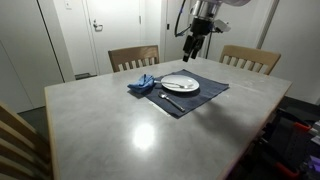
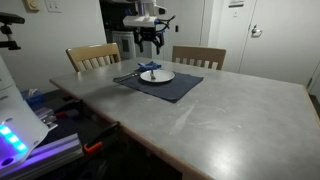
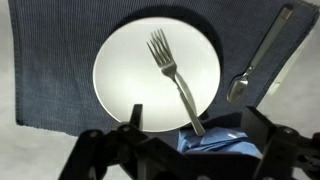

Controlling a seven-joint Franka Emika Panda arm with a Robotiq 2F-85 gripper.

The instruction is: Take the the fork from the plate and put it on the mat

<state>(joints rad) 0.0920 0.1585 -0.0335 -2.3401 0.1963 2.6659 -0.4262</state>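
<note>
**Table** (image 1: 120,125), one: pale grey top, shown in both exterior views.

**Wooden chairs**, three: in an exterior view one (image 1: 133,57) stands at upper centre of the frame and another at upper right, both behind the far edge of the table, and the third at lower left.

**Placemat** (image 3: 60,55), one: dark blue, ribbed, lying flat on the table.

**Plate** (image 3: 125,75), one: white, round, resting on the placemat.

**Fork** (image 3: 172,78), one: metal, lying on the plate. In the wrist view its long axis runs diagonally, with the tines toward the upper centre of the frame. The handle slants to the lower right, where its end passes over the plate's rim.

**Spoon** (image 3: 258,58), one: on the placemat at the right of the wrist view, beside the plate and apart from it. Bowl toward the bottom of the frame.

**Napkin** (image 1: 143,84), one: blue, crumpled, just beside the plate.

**Gripper** (image 3: 193,115), one: hangs above the plate in both exterior views. Its two fingers (image 3: 136,118) are spread wide with nothing between them, clear of the fork.
</note>
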